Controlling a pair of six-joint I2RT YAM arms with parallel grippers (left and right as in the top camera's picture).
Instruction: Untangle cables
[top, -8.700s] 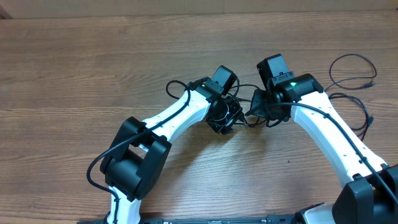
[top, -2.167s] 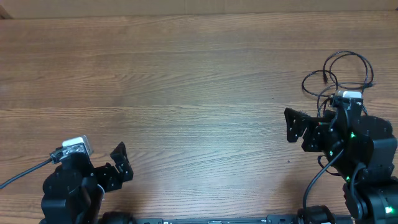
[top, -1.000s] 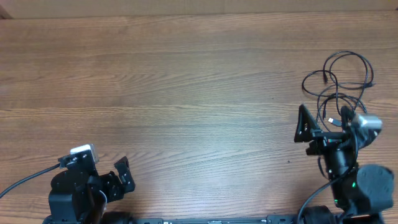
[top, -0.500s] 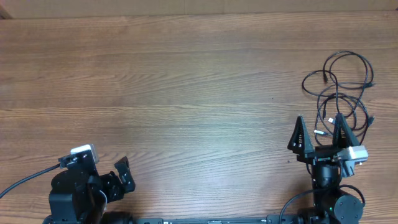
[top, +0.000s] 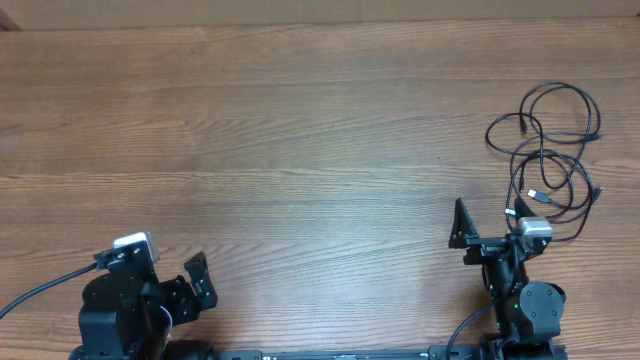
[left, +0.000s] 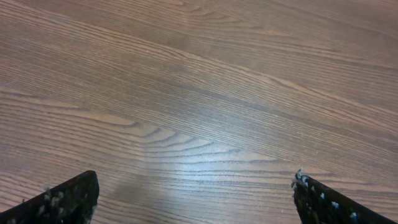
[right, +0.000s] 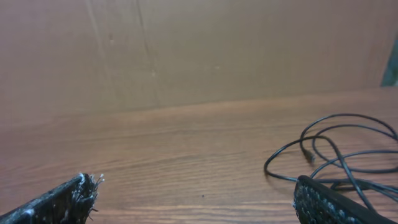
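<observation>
Both arms are back at the table's (top: 300, 120) near edge. Left tool (left: 195, 180) & right tool (right: 196, 182) gape wide, nothing held. Cables (top: 545, 160) lie dropped by the right edge, loops still crossing, so prob. not untangled yet.

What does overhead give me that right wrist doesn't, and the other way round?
Overhead only: the left gripper at the near edge, and the whole spread of thin black cables. Right wrist only: the face of the brown board behind the wooden table. Both: that table, and cables lying beside the right gripper, jaws open and empty.
</observation>
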